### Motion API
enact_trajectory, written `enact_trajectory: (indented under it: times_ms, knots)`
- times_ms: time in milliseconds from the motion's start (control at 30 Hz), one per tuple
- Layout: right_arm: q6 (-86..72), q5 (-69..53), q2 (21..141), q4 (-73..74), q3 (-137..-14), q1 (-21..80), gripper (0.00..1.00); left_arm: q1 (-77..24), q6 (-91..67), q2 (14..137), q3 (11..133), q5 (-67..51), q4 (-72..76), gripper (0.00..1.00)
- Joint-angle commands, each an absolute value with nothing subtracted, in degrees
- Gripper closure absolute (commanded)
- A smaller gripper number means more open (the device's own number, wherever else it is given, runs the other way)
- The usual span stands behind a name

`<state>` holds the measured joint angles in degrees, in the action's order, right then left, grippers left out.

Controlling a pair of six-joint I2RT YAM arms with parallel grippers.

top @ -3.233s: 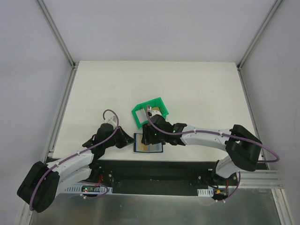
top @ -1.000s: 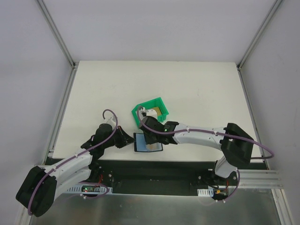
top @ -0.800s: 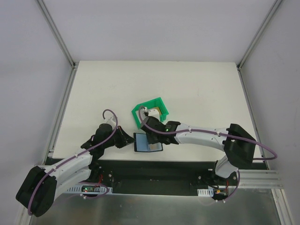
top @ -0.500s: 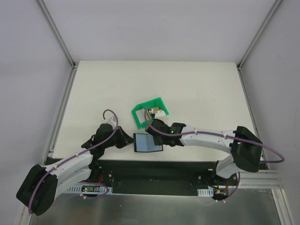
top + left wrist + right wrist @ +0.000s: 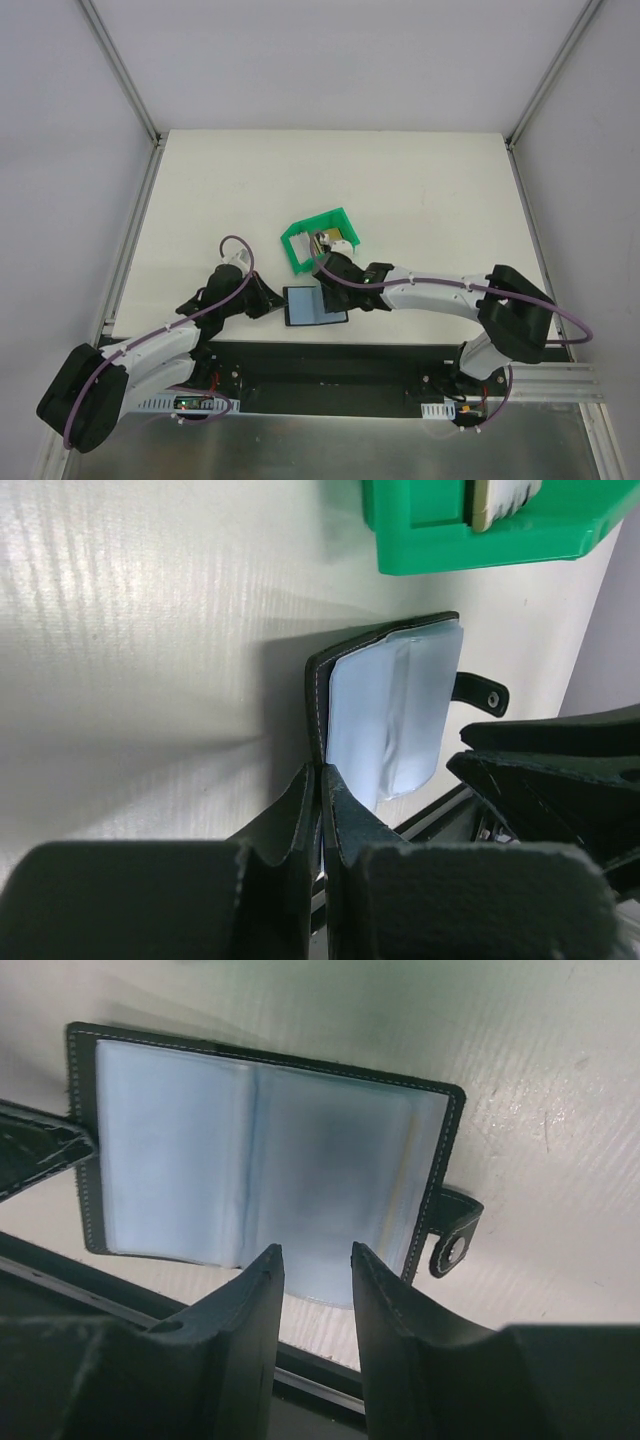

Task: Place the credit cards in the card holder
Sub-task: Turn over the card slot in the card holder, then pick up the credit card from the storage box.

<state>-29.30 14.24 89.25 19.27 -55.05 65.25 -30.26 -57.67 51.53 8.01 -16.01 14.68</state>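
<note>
My right fingers (image 5: pixel 266 1282) have parted, empty, above the open card holder (image 5: pixel 180 1150); card seemingly tucked inside. Left fingers (image 5: pixel 320 798) clamp its edge.

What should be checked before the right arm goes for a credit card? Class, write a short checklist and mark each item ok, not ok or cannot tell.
1. The card holder lies open and flat on the table: ok.
2. The left gripper is clamped on the card holder's edge to steady it: ok.
3. The right gripper is open, with nothing between its fingers: ok.
4. The credit cards stand in the green bin, beyond the card holder: ok.
5. How many credit cards are in the green bin: cannot tell.
6. A free sleeve in the card holder: cannot tell, since the plastic looks blurred.
</note>
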Motion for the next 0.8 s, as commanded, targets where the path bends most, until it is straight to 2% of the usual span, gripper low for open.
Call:
enact_trajectory:
  times_ms: [0,200,400,600,767]
  knots:
    - [-31.9,10.29,90.7,17.05,-53.09,63.63,0.63,-29.71,-58.18,52.56,6.86,-15.21,16.96,1.0]
    - [-32.7,6.16,92.55,13.11,-51.77,63.28,0.63,-29.71,-58.45,53.7,6.15,-15.12,18.11,1.0]
    - [-30.94,5.8,94.66,14.58,-55.36,63.28,0.68,-29.71,-58.36,54.49,6.06,-15.03,18.72,1.0]
    - [-29.27,4.49,96.15,13.98,-57.83,63.63,0.68,-29.71,-58.36,55.28,6.06,-15.55,19.34,1.0]
    - [-28.74,-1.91,98.43,9.85,-59.23,63.28,0.67,-29.79,-58.36,55.46,5.89,-15.47,19.77,1.0]
